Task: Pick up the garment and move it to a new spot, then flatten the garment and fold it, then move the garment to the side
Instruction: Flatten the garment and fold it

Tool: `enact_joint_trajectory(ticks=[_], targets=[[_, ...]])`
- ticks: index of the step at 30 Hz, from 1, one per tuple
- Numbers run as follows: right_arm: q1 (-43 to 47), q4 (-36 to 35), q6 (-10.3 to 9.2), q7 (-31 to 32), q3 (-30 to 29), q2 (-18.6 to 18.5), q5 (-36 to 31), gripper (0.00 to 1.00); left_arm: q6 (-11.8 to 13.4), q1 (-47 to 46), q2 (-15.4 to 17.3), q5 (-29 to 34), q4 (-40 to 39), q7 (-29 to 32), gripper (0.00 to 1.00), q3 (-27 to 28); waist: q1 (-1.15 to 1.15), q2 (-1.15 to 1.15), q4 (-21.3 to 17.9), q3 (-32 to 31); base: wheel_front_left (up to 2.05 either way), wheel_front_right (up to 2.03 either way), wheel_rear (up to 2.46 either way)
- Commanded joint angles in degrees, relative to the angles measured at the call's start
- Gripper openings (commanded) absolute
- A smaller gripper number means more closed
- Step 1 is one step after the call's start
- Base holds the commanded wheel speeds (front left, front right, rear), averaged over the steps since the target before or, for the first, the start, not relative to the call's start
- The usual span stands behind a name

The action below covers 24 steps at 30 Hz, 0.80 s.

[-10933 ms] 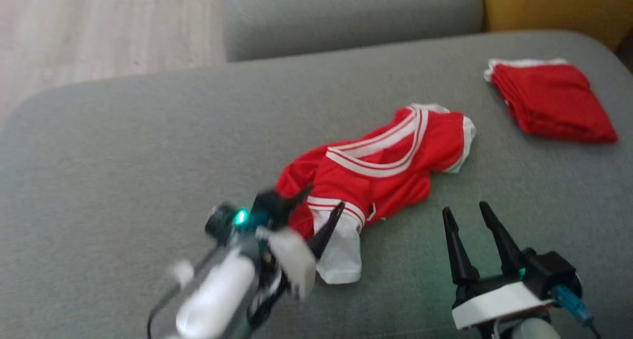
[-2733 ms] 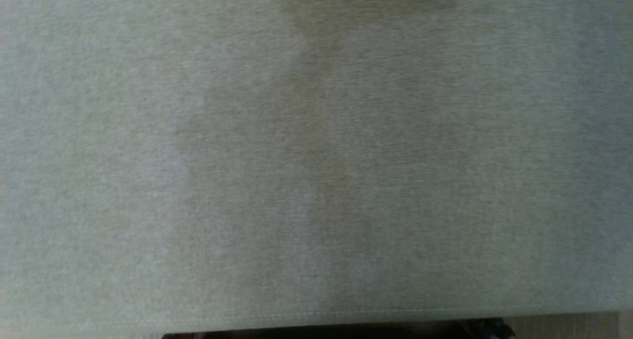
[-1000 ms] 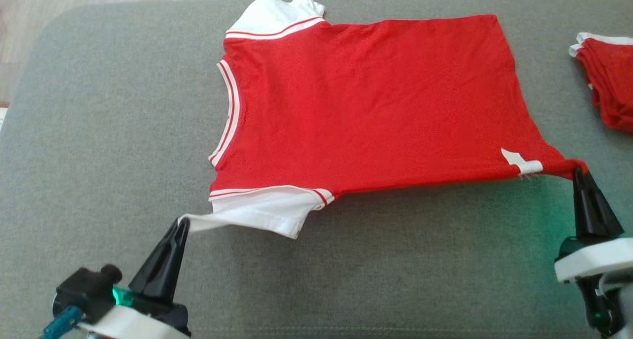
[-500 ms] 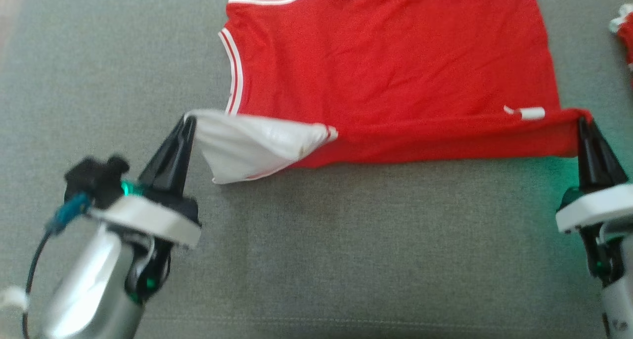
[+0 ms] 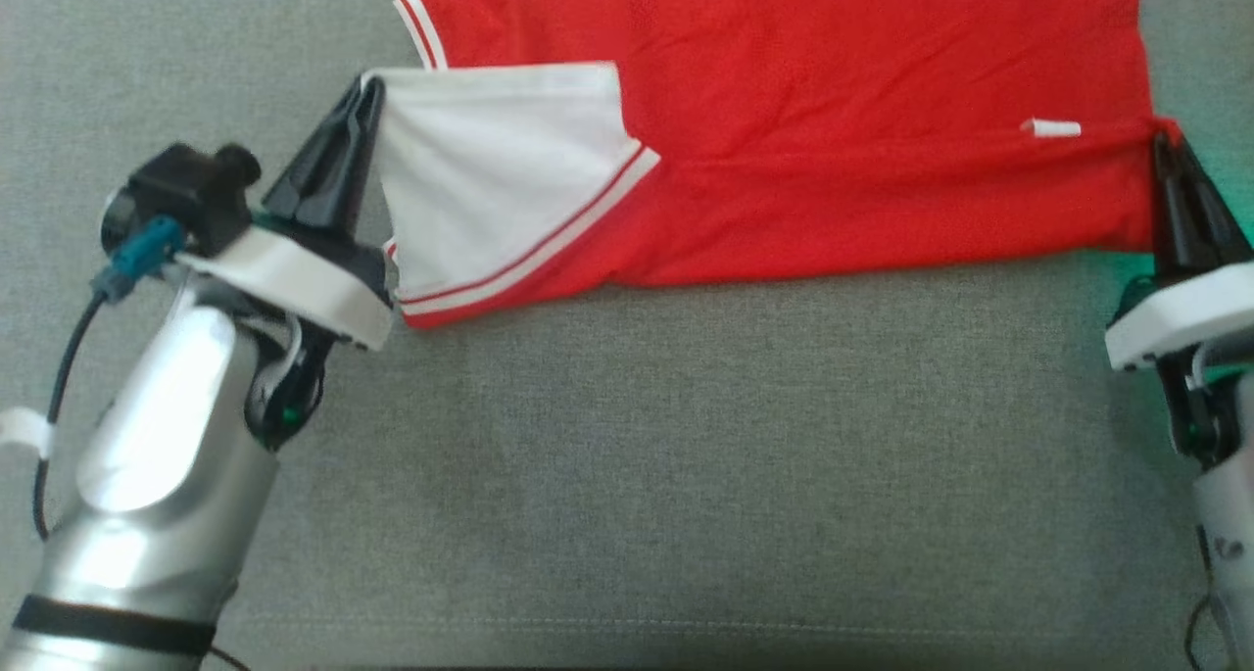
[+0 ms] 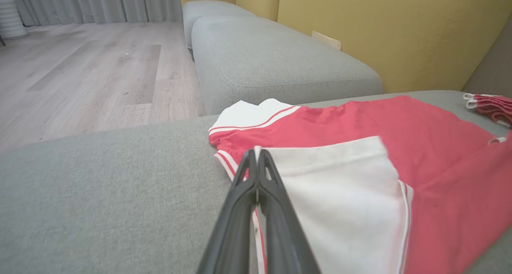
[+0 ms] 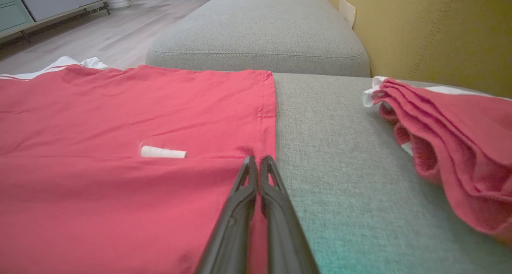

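Clearly the garment (image 5: 833,142) is a soft, light thing. It is a thin red jersey with white sleeves, and I judge it will sag, crease and slide over itself wherever I do not hold it. It has no stiffness to push against, so I expect it must be led by its corners with a little tension kept between them. It lies spread across the grey sofa cushion (image 5: 686,455). Its near long edge is turned over onto the body, so a fold runs along the side closest to me.

My left fingers (image 5: 358,113) are clenched tight on the cuff corner of the white sleeve (image 5: 490,171), which is laid back over the red chest beside the striped collar. My right fingers (image 5: 1168,162) are pinched just as tight on the hem corner, close to the small white label (image 5: 1053,128). These seem the right places to hold: both are stitched edges, firmer than the open knit and less likely to slip out of a narrow pinch.

My left forearm rises from the lower left of the head view and slants up and to the right, with the wrist turned so the fingers point away from me. My right wrist sits at the right edge with the fingers pointing almost straight ahead. Both pairs lie at a shallow angle, low over the cloth. The red span between them looks fairly taut, with only faint ripples.

A folded red pile (image 7: 452,134) sits well apart to my right on the same cushion.
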Motion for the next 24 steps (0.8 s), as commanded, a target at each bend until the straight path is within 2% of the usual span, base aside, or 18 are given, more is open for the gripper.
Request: enact_joint_trajectory(ticks=[1, 18, 19, 20, 21, 22, 24], targets=[[-1.4, -0.9, -0.11, -0.9, 1.3, -1.2, -0.6, 0.00, -0.3, -2.8, 1.5, 0.8, -0.8, -0.3, 0.00, 2.5, 0.00, 0.00, -0.2, 0.6, 0.00, 0.00, 0.00], [-7.7, 7.6, -0.11, -4.4, 3.6, -0.1, -2.5, 0.00, -0.4, -5.3, -0.4, 5.4, 0.5, -0.3, 0.00, 5.8, 0.00, 0.00, -1.0, 1.4, 0.00, 0.00, 0.00], [-8.0, 8.1, -0.11, -4.5, 3.8, 0.0, -2.5, 0.20, -0.4, -5.2, -0.6, 5.3, 1.2, -0.3, 0.00, 5.9, 0.00, 0.00, -1.1, 1.3, 0.00, 0.00, 0.00], [-8.3, 8.6, -0.11, -4.8, 3.9, 0.2, -2.5, 0.87, -0.4, -5.2, -0.9, 4.9, 2.1, -0.3, 0.01, 6.0, 0.00, 0.00, -1.1, 1.2, 0.00, 0.00, 0.00], [-8.5, 9.1, -0.11, -5.1, 4.0, 0.3, -2.6, 1.00, -0.4, -5.2, -1.0, 4.7, 3.0, -0.3, 0.39, 6.0, 0.00, 0.00, -1.2, 1.1, 0.00, 0.00, 0.00], [-8.8, 9.4, -0.11, -5.5, 4.0, 0.4, -2.7, 1.00, -0.4, -5.2, -1.2, 4.5, 4.0, -0.3, 1.00, 6.5, 0.00, 0.00, -1.3, 0.9, 0.00, 0.00, 0.00], [-8.8, 9.7, -0.11, -6.3, 4.1, 0.7, -3.1, 1.00, -0.4, -5.1, -1.6, 4.6, 4.3, -0.3, 1.00, 7.6, 0.00, 0.00, -1.5, 0.2, 0.00, 0.00, 0.00]])
